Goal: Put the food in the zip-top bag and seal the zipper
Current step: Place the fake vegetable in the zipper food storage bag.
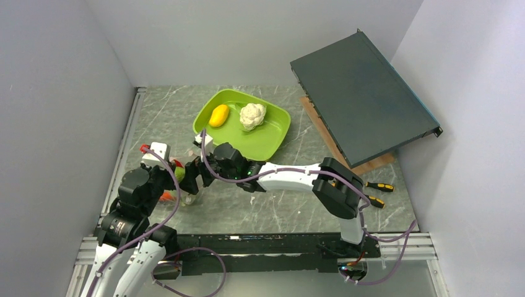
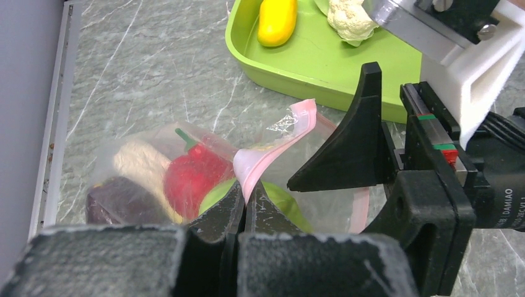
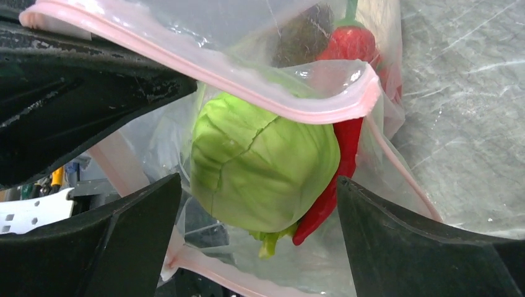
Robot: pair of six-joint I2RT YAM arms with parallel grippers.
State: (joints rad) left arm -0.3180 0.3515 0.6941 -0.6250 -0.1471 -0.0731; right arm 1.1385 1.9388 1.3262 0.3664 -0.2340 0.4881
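The clear zip-top bag (image 2: 186,161) with a pink zipper strip lies on the table left of the tray. In it I see a red pepper (image 2: 192,176), a dark purple piece (image 2: 117,201), a pale piece (image 2: 139,161) and the green cabbage (image 3: 266,167). My left gripper (image 2: 247,195) is shut on the bag's pink zipper edge (image 2: 272,148). My right gripper (image 3: 259,179) is open at the bag's mouth, its fingers either side of the cabbage and apart from it. A yellow fruit (image 1: 218,116) and a white cauliflower (image 1: 252,116) lie in the lime-green tray (image 1: 272,139).
A dark flat box (image 1: 362,93) leans on a wooden board (image 1: 371,164) at the back right. Two screwdrivers with yellow and black handles (image 1: 377,186) lie near the right arm's elbow. A grey wall (image 1: 56,124) stands close on the left.
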